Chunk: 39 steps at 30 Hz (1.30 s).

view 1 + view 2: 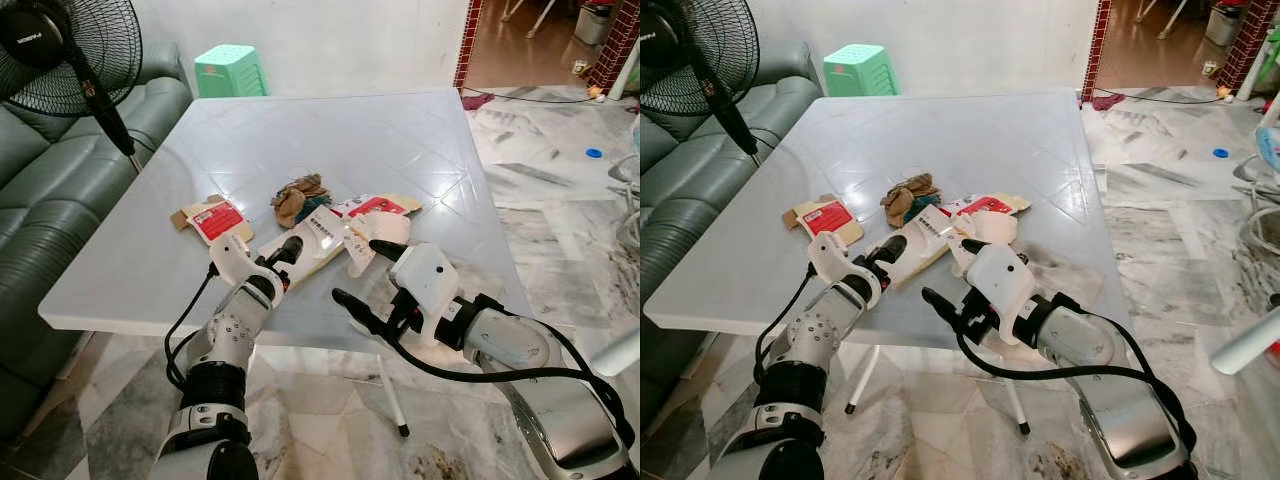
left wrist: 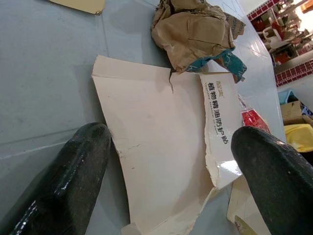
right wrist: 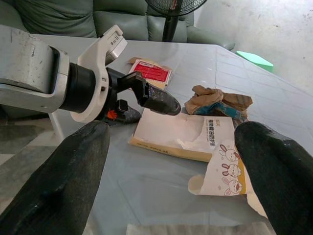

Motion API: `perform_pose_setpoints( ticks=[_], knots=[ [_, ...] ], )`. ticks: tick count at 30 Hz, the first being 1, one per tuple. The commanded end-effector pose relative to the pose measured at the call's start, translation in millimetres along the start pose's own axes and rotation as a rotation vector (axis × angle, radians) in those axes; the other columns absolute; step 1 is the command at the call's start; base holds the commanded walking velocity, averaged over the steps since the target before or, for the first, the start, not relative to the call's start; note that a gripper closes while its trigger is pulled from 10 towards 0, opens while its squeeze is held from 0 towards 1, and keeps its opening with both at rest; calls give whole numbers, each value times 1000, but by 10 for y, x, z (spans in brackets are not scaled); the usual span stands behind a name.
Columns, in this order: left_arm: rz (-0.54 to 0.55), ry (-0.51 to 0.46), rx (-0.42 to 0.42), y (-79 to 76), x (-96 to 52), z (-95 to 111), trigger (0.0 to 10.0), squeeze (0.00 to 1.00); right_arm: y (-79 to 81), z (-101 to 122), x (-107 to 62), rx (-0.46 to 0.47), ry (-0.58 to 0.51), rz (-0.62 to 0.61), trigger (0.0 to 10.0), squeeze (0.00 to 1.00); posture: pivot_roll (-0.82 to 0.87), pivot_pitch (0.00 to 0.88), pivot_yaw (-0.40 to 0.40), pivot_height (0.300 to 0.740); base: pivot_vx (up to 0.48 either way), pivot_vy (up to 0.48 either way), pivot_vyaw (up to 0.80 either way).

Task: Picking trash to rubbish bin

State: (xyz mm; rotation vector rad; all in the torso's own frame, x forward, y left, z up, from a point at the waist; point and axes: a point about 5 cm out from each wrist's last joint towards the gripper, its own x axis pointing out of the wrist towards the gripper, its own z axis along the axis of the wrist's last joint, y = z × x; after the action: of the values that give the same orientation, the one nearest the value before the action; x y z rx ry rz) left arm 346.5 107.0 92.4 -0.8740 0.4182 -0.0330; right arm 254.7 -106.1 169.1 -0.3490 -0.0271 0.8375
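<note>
Trash lies in a cluster on the pale grey table (image 1: 330,130): a flattened white carton (image 1: 318,240), crumpled brown paper (image 1: 298,198), a red-labelled cardboard piece (image 1: 215,220), a red and white packet (image 1: 375,207) and a white wrapper with rabbits (image 3: 222,169). My left gripper (image 1: 280,255) is open at the table's near edge, its fingers (image 2: 73,181) straddling the carton's (image 2: 161,147) near end. My right gripper (image 1: 368,278) is open too, held above the table by the near edge just right of the carton, with the rabbit wrapper between its spread fingers (image 3: 279,171).
A black standing fan (image 1: 70,50) and a grey-green sofa (image 1: 60,200) are on the left. A green plastic stool (image 1: 230,70) stands behind the table. Marble floor with a blue cap (image 1: 594,153) stretches to the right toward a doorway.
</note>
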Motion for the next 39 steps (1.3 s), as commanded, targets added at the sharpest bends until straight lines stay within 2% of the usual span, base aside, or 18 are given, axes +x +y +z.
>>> perform_pose_setpoints(
  ticks=[1, 6, 15, 18, 24, 28, 30, 33, 34, 39],
  knots=[
    [81, 25, -21, 65, 18, -87, 10000, 0, 9, 67, 18, -12, -21, 12, 10000, 0, -117, 56, 71, 740, 0, 0, 0],
    [126, -29, -10, 57, -16, 10, 10000, 0, 16, 81, 23, -10, -19, 15, 10000, 0, -118, 54, 71, 740, 0, 0, 0],
    [175, -5, 8, 122, -90, -14, 10000, 0, 19, 87, 33, -12, -21, 19, 10000, 0, -118, 54, 71, 740, 0, 0, 0],
    [219, -30, 27, 188, -138, 35, 10000, 0, 19, 90, 37, -14, -21, 21, 10000, 0, -110, 56, 71, 740, 0, 0, 0],
    [250, -35, 42, 214, -175, 76, 10000, 0, 14, 89, 43, -16, -21, 22, 10000, 0, -106, 53, 71, 740, 0, 0, 0],
    [272, -73, 66, 225, -235, 136, 10000, 0, 9, 86, 47, -19, -20, 22, 10000, 0, -107, 50, 73, 740, 0, 0, 0],
    [280, -110, 109, 237, -269, 200, 10000, 0, 6, 85, 48, -20, -20, 22, 10000, 0, -104, 49, 72, 740, 0, 0, 0],
    [316, -199, 173, 313, -322, 355, 10000, 0, 14, 83, 53, -20, -21, 24, 10000, 0, -100, 46, 70, 740, 0, 0, 0],
    [341, -257, 216, 372, -351, 466, 10000, 0, 25, 88, 61, -20, -26, 31, 10000, 0, -100, 42, 67, 740, 0, 0, 0],
    [366, -313, 248, 439, -360, 641, 10000, 0, 22, 108, 80, -19, -44, 35, 10000, 0, -96, 35, 64, 740, 0, 0, 0]
  ],
)
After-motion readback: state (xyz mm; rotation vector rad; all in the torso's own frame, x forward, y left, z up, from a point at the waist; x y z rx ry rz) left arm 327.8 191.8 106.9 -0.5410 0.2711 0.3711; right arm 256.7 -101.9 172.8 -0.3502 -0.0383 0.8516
